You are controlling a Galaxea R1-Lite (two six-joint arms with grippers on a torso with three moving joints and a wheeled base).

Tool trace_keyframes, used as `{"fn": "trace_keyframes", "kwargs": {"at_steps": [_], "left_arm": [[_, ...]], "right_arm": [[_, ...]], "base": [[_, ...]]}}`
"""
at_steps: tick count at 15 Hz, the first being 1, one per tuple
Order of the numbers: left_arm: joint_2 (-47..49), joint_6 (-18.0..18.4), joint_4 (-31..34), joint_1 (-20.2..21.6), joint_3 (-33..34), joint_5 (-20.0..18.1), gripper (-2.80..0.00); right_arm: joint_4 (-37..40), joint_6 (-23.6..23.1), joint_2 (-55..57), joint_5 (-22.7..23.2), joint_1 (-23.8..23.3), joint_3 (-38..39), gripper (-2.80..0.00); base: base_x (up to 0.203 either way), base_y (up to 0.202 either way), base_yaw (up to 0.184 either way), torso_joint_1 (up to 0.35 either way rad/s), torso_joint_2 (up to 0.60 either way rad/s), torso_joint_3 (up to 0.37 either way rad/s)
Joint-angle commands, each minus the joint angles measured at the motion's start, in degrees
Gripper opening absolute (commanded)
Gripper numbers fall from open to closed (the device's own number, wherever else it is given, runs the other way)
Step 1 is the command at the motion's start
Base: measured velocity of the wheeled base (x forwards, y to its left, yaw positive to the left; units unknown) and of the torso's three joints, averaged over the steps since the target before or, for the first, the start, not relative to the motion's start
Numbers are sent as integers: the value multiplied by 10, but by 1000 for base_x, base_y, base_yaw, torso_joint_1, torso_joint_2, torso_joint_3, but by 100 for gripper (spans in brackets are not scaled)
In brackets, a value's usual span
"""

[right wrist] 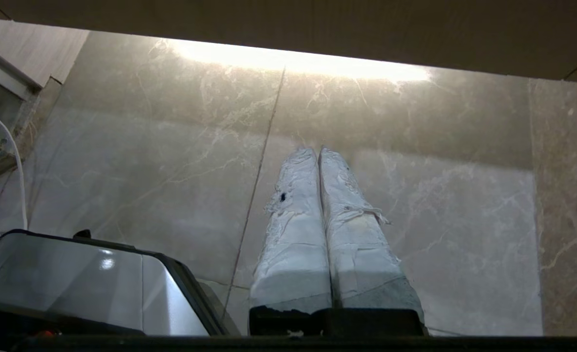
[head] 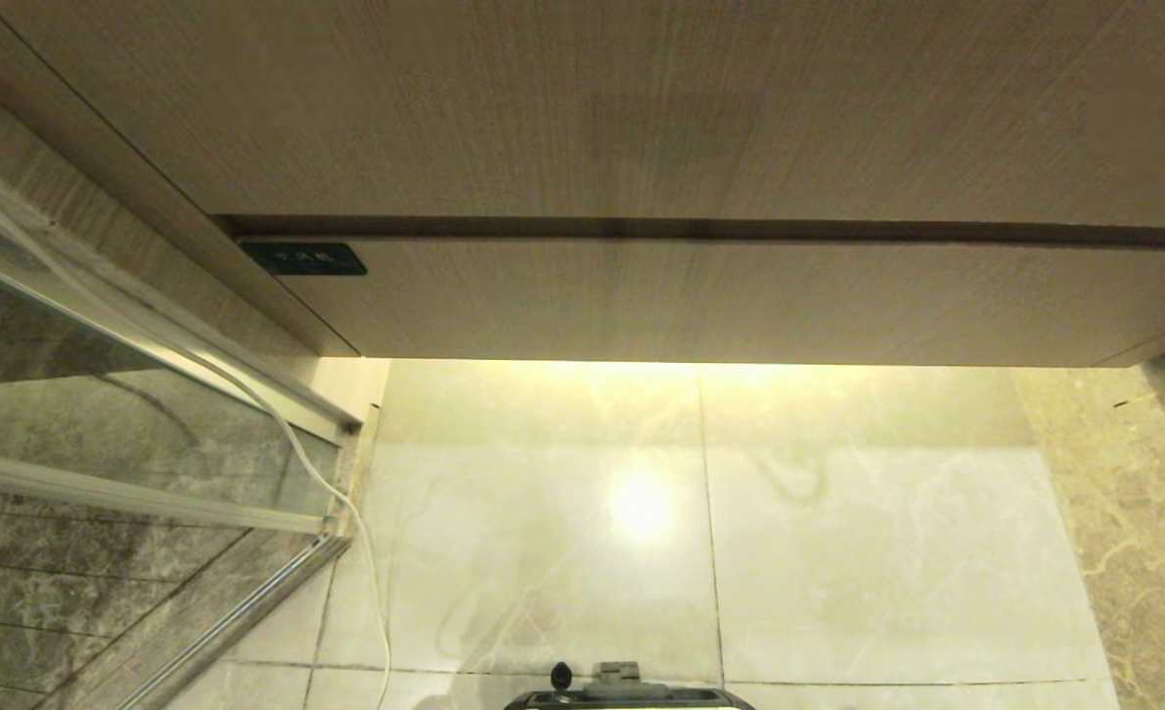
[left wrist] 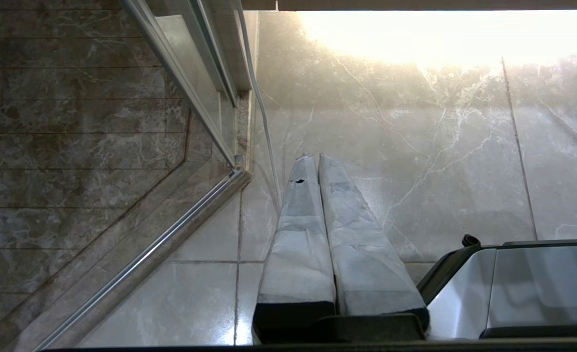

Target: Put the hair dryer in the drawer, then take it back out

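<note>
Head view: the drawer [head: 740, 296] sits shut across mid-frame, black label [head: 303, 258] at its left, no hair dryer in sight. Wrist views: my left claw [left wrist: 312, 157] and right claw [right wrist: 317, 150] hang pressed shut, empty, over floor tile [right wrist: 171, 161]. I reckon it's partway through — next, open that drawer and find the dryer.

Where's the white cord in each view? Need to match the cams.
Head view: white cord runs down the glass door frame at left, then over the floor tiles to the bottom edge.
Left wrist view: cord hangs beside the door frame, ending behind the shut left claw.
Right wrist view: a short curve of cord at the picture's edge, far from the right claw.
Shared landmark: the robot base.
</note>
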Motion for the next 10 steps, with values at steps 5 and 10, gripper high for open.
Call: {"fn": "trace_keyframes", "kwargs": {"at_steps": [5, 10], "left_arm": [[0, 0, 0, 0, 0, 0, -280], [0, 0, 0, 0, 0, 0, -280]], "right_arm": [[1, 26, -21, -4, 0, 23, -280], [0, 26, -21, -4, 0, 23, -280]], "base": [[0, 0, 0, 0, 0, 0], [0, 0, 0, 0, 0, 0]]}}
